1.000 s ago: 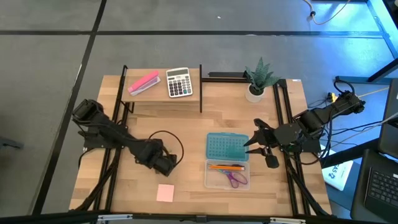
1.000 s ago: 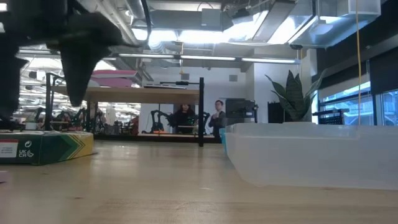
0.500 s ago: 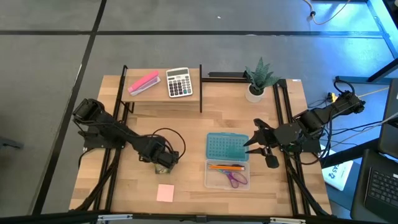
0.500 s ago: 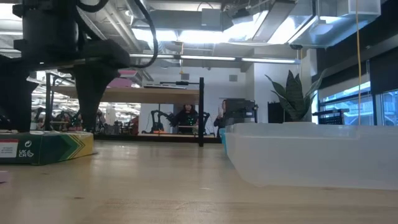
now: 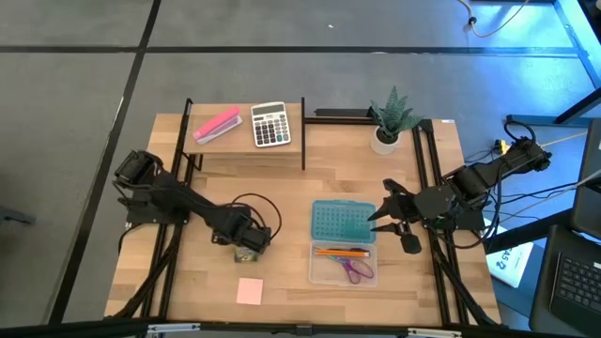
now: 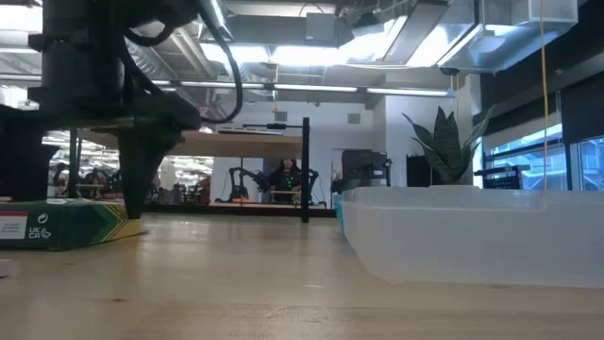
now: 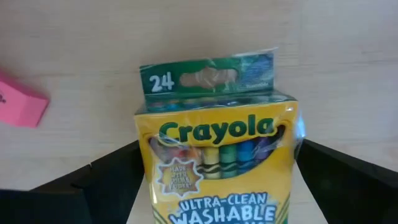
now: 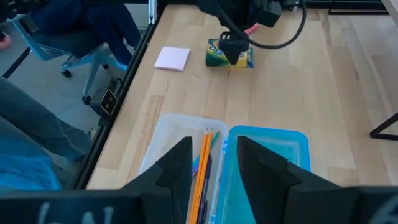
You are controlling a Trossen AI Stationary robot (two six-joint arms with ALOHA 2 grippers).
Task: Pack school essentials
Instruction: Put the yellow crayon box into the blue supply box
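Left wrist view: crayon box between the fingers

Left gripper (image 5: 250, 246) spread wide, straddling crayon box (image 7: 219, 163) flat on the table (image 5: 282, 282), jaws not clamped. Right gripper (image 5: 387, 214) parted, beside clear case (image 5: 343, 275) holding pencil (image 5: 341, 252) and scissors (image 5: 355, 271). Notepad (image 5: 250, 291) near front edge

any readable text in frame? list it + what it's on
"24": green hang tab of the crayon box, between the left gripper fingers.
"Crayola": box front.
"ULTRA-CLEAN WASHABLE": lower box front.
Small badge on box front: too small to read.
Calculator keys: too small.
Box side in the low view: "UK CA".
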